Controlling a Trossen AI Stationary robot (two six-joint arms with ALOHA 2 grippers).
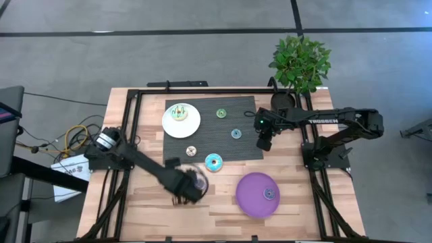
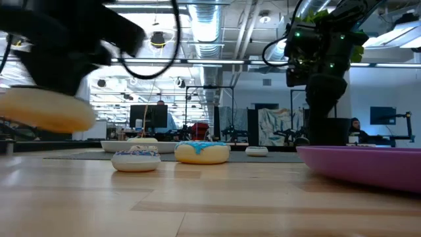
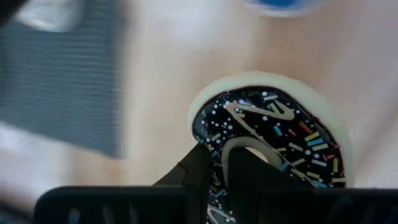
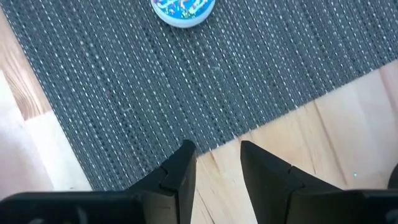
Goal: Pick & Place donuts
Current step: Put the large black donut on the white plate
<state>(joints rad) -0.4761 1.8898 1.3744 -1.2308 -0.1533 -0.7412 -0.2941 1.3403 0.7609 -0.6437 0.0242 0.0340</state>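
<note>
**A:** Right now the left pincer [image 1: 191,185] sits low centre of the high view, just left of the purple plate [image 1: 257,194]. Its wrist view shows the fingers [image 3: 199,168] pinching the rim of the chocolate sprinkle donut [image 3: 273,134], one finger through the hole. Closed on it, I'd say.

**B:** Lifted or on the worktop [image 1: 223,216]?

**A:** Low view has that donut [image 2: 46,110] at far left, above the wood, so it looks lifted. My read: grasp done, carry step in hand.

**B:** Right arm?

**A:** Right pincer [image 1: 264,143] hovers at the right edge of the grey mat [image 1: 243,108], centre right of the high view. Partly open, holding nothing. Waiting.

**B:** Other donuts?

**A:** On the mat: green one [image 1: 221,113] upper centre, teal one [image 1: 236,133] right of centre, a small pale one [image 1: 191,150] lower left, blue-iced one [image 1: 213,162] at the bottom edge. One with green icing sits on the white plate [image 1: 170,127], and a small one [image 1: 268,194] is already on the purple plate.

**B:** Next move?

**A:** Can't tell which plate is the target. White is nearest, so probably swing there, centre over bare plate, lower, then open. Clear the donut already there.

**B:** Risk?

**A:** Rim pinch only. Could swing or slip if the carry is jerky.
</note>
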